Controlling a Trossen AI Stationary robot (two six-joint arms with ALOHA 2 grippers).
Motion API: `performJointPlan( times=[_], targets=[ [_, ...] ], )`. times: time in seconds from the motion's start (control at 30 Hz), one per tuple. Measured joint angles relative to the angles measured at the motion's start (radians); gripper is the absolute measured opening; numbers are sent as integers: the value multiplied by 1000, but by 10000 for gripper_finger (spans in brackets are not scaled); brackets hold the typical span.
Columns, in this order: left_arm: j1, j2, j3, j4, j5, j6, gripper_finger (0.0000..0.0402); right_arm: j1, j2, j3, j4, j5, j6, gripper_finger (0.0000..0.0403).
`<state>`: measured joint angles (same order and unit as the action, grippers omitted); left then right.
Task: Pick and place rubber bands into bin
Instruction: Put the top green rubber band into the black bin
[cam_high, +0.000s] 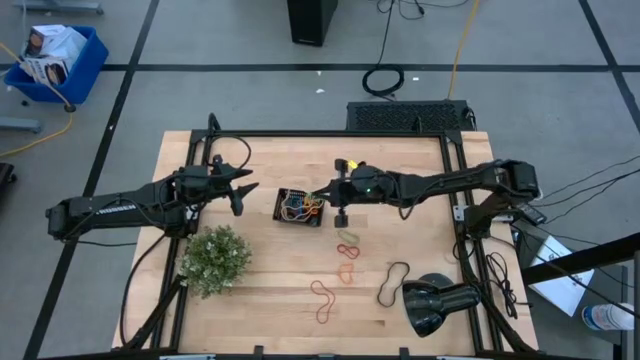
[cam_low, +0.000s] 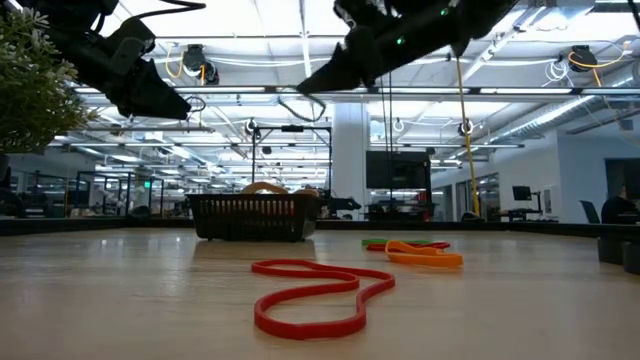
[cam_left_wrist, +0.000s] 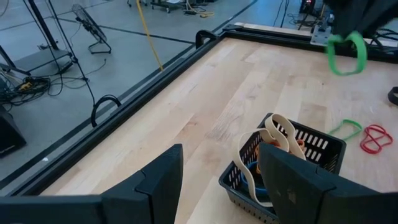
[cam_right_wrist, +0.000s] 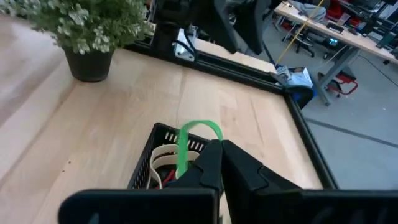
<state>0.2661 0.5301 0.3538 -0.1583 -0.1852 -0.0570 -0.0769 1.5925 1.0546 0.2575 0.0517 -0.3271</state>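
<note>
The black mesh bin (cam_high: 297, 207) stands mid-table and holds several rubber bands. A tan band (cam_left_wrist: 268, 144) drapes over its rim. My right gripper (cam_high: 322, 195) hovers just above the bin's right end, shut on a green rubber band (cam_right_wrist: 189, 144). My left gripper (cam_high: 243, 190) is open and empty, left of the bin and above the table. Loose bands lie flat on the table nearer the front edge: a green one (cam_high: 347, 237), an orange one (cam_high: 347, 272), two red ones (cam_high: 323, 300) and a black one (cam_high: 392, 283). My right gripper pinches the green band's loop at one spot (cam_right_wrist: 184, 163) between its two fingertips. The fingers slant down toward the table's left side. The rest of the loop (cam_left_wrist: 346, 55) hangs free at the fingertips, clear of the table and above the bin.
A small potted green plant (cam_high: 213, 258) stands at the front left. A black lamp-like object (cam_high: 435, 305) lies at the front right. A black frame rail (cam_high: 300, 134) edges the table. Bare wood lies between the bin and the loose bands.
</note>
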Motion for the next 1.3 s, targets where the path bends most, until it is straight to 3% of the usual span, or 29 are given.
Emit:
performJointPlan(
  times=[0.27, 0.7, 1.3],
  targets=[
    [0, 0, 0, -1, 0, 0, 216, -5, 146, 5, 100, -1, 8, 0],
    [1, 0, 0, -2, 0, 0, 216, -24, 320, 34, 106, -4, 57, 0],
    [1, 0, 0, -4, 0, 0, 216, -21, 351, 34, 126, -2, 50, 15]
  ],
)
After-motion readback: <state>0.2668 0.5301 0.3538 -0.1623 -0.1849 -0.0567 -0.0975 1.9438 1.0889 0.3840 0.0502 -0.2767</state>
